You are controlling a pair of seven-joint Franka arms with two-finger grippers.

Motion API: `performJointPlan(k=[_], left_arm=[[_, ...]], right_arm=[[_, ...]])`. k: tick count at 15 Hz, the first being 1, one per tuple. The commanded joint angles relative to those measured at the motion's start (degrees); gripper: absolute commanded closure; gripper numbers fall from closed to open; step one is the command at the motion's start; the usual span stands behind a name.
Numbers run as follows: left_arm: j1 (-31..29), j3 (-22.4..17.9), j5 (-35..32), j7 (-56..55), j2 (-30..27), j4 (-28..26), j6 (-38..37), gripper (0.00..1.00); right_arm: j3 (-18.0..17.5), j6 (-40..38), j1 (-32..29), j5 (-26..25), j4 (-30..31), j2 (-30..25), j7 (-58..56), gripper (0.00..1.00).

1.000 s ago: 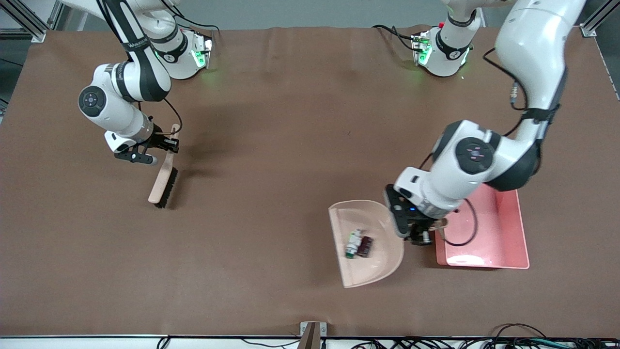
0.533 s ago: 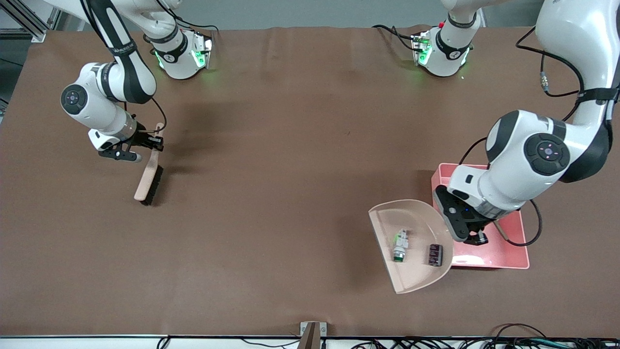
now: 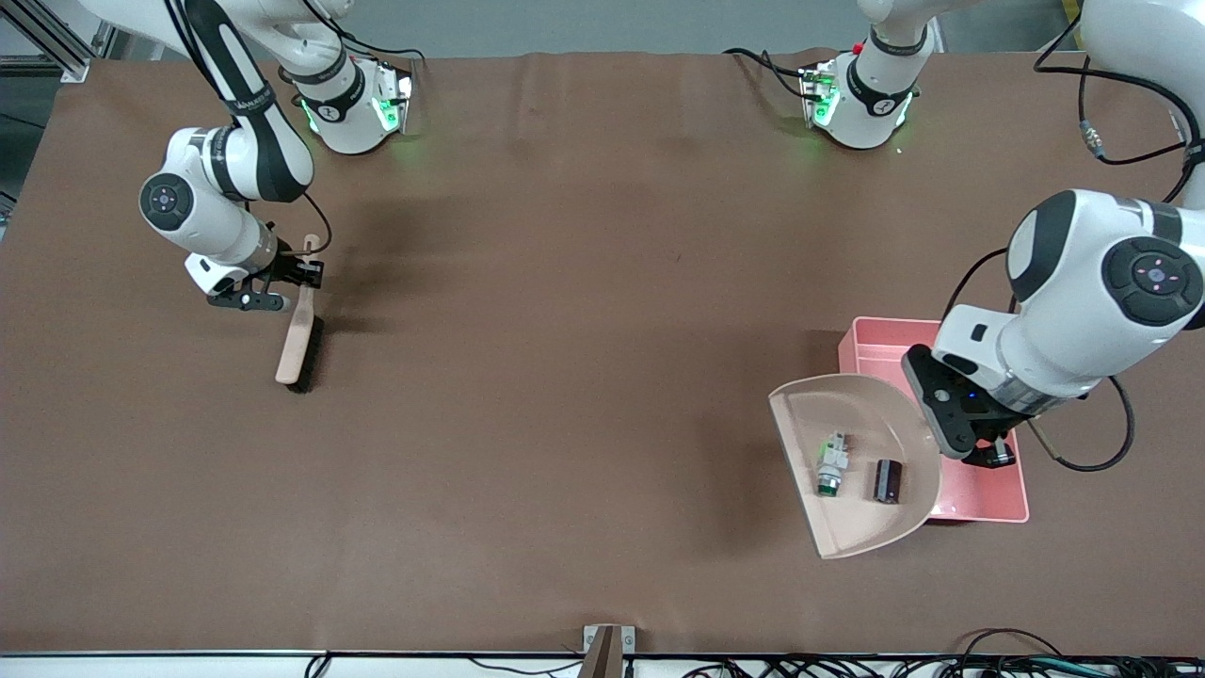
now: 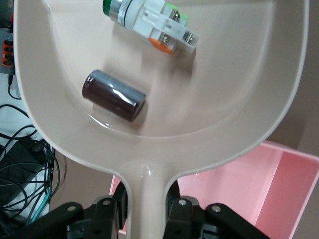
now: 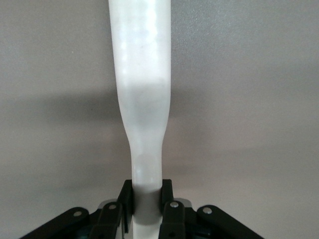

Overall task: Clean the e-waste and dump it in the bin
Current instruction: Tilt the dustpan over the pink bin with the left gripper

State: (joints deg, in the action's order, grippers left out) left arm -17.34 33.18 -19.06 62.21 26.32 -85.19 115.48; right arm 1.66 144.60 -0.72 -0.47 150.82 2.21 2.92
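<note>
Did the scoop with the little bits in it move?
Yes. The dustpan shifted toward the left arm's end, now overlapping the pink bin, held by the left pincer.

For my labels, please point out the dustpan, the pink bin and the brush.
dustpan (image 3: 800,414), front view, bare floor of its scoop.
pink bin (image 3: 871,344), front view, its corner wall.
brush (image 3: 299,330), front view, its beige back.

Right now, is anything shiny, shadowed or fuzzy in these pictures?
Front view: a white glare patch on the pink bin, a soft shadow beside the brush. Left wrist view: the dustpan gleams near its handle. Right wrist view: the brush handle looks washed-out.
</note>
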Motion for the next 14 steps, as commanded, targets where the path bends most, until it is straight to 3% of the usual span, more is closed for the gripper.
performJointPlan(k=[1, 2, 4, 8, 14], left_arm=[[-0.68, -3.81, 3.84, 8.42, -4.78, -3.22, -0.43, 1.0], [-0.68, -5.65, 5.07, 11.67, -5.39, -3.4, -0.43, 1.0], [-0.68, -9.17, 6.92, 17.65, -6.28, -4.28, -0.43, 1.0], [-0.76, -14.98, 10.35, 27.77, -6.89, -5.07, -0.43, 1.0], [-0.68, -22.54, 9.22, 36.22, -6.28, -5.25, 0.62, 1.0]], right_arm=[[-0.61, 0.68, -0.86, -1.55, 0.36, 0.51, 0.94, 0.88], [-0.61, 0.51, -0.86, -1.55, 0.09, 0.6, 0.94, 0.67], [-0.52, 0.25, -0.86, -1.55, 0.18, 0.61, 0.94, 0.53], [-0.61, -0.28, -2.43, -1.46, -0.43, 0.6, 1.38, 0.0], [-0.87, -6.33, -4.47, -1.29, -6.49, 0.61, 0.86, 0.0]])
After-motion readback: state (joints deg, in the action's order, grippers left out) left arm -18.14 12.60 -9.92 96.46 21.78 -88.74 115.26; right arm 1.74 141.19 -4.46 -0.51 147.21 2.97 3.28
